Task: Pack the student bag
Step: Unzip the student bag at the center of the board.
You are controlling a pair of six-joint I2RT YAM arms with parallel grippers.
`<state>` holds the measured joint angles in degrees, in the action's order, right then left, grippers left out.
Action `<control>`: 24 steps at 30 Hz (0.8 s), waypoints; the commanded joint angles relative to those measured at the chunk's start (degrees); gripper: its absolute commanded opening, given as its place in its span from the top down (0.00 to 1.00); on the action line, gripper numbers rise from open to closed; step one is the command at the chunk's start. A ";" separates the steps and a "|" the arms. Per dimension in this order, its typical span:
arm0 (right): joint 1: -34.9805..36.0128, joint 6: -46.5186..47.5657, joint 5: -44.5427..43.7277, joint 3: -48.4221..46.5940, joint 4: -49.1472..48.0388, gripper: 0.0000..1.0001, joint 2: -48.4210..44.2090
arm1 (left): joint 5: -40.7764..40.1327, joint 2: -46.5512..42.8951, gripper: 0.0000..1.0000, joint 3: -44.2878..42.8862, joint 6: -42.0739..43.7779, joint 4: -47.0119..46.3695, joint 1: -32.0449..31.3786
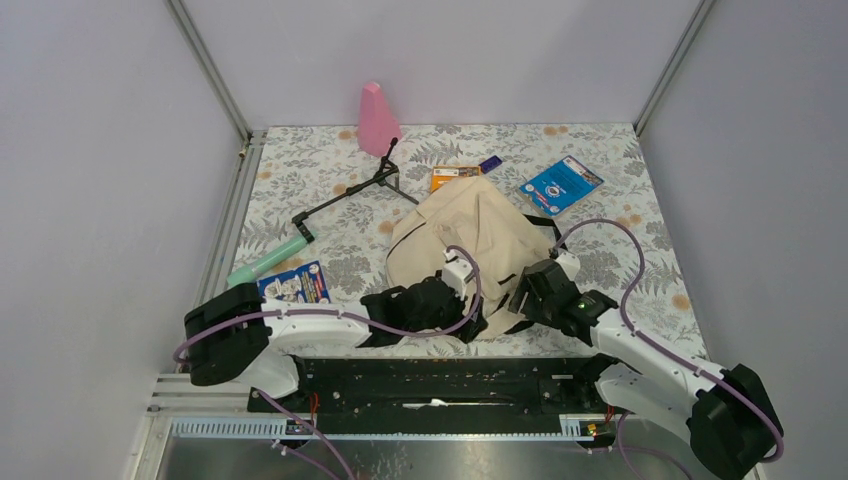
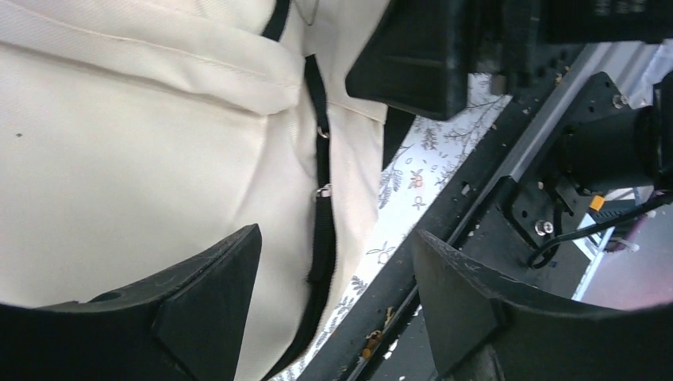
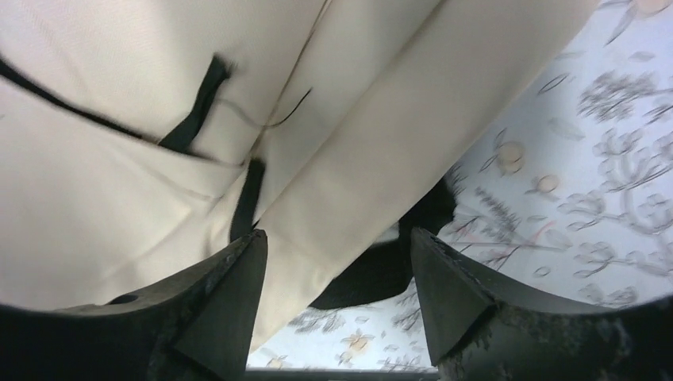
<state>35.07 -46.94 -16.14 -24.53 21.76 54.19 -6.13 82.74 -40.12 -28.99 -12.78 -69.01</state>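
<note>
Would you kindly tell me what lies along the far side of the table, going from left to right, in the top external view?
pink cone → orange packet → small purple item → blue booklet

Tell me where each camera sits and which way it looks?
Top camera: up behind the robot, looking down on table, bag, left arm, right arm.
Left wrist: on that arm, facing the bag past the open left gripper.
Right wrist: on that arm, facing the bag past the open right gripper.
All three see the bag.
</note>
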 commanded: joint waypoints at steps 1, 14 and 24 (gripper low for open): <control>-0.11 -6.40 12.03 0.99 1.49 0.25 -2.91 | -0.98 -0.69 0.29 1.01 -0.71 -1.40 1.35; -0.09 -8.10 11.69 0.81 -10.56 0.24 7.60 | 22.16 7.48 0.41 3.27 -3.77 -20.28 -0.10; -0.19 -1.41 2.24 -4.68 -8.10 0.37 12.46 | 27.18 14.01 0.42 -3.95 -2.16 -19.91 -1.78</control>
<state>35.03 -52.23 -6.22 -27.59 14.63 66.17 13.54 95.04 -39.62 -31.07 -28.21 -68.60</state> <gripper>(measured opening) 0.681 0.588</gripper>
